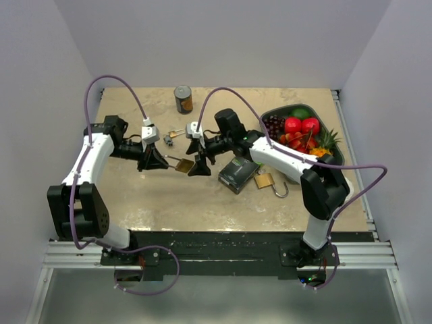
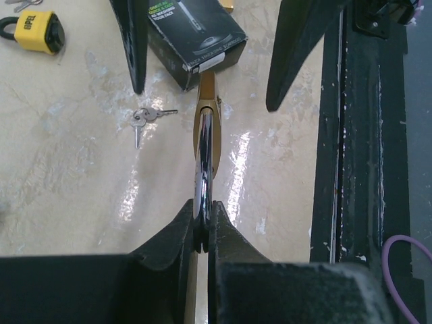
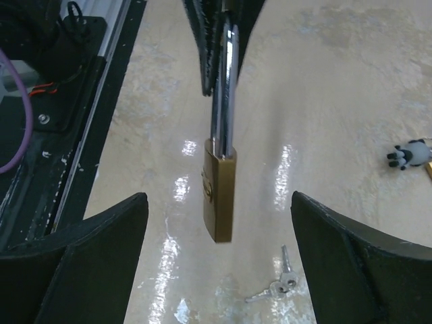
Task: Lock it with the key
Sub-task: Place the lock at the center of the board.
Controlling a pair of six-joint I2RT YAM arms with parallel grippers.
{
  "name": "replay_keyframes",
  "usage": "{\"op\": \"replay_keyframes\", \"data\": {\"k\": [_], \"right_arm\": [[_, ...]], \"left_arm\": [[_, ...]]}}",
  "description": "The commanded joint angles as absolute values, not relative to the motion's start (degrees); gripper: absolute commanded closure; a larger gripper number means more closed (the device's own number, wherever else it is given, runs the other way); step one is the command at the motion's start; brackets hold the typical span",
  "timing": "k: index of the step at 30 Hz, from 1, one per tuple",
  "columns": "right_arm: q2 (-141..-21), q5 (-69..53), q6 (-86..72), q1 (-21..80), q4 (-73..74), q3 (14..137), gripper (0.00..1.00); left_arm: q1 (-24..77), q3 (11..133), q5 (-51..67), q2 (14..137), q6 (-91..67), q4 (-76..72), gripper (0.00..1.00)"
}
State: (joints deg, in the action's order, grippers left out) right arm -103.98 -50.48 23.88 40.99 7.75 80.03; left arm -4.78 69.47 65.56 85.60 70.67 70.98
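Observation:
A brass padlock hangs above the table. My left gripper is shut on its steel shackle. In the left wrist view the pads pinch the shackle and the brass body points away. My right gripper is open, its fingers standing either side of the padlock body without touching it. In the right wrist view the fingers are wide apart. A small bunch of silver keys lies on the table under the padlock, and it also shows in the left wrist view.
A black box and a second yellow padlock with an open shackle lie right of centre. A fruit bowl stands at the right, a can at the back. A panda keychain lies on the table.

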Motion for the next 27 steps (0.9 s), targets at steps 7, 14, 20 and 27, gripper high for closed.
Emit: {"op": "replay_keyframes", "data": {"k": [7,14,20,27], "right_arm": [[-106.35,-52.56,26.54,43.33,11.25,84.46,0.46],[-106.53,-51.33,24.79,43.33,11.87,84.38,1.00],[-105.03,-45.01,2.40,39.91,-7.27,80.25,1.00],[-103.27,-32.97,-16.41,37.62,-18.54,78.05,1.00]], "left_arm": [[-2.02,71.81,72.68,82.44,73.83,69.61,1.00],[-2.28,70.93,72.51,80.78,64.70,59.36,0.90],[-5.70,62.69,68.58,74.19,15.64,19.05,0.33],[-5.89,50.02,48.20,65.21,-25.63,-13.35,0.01]]}}
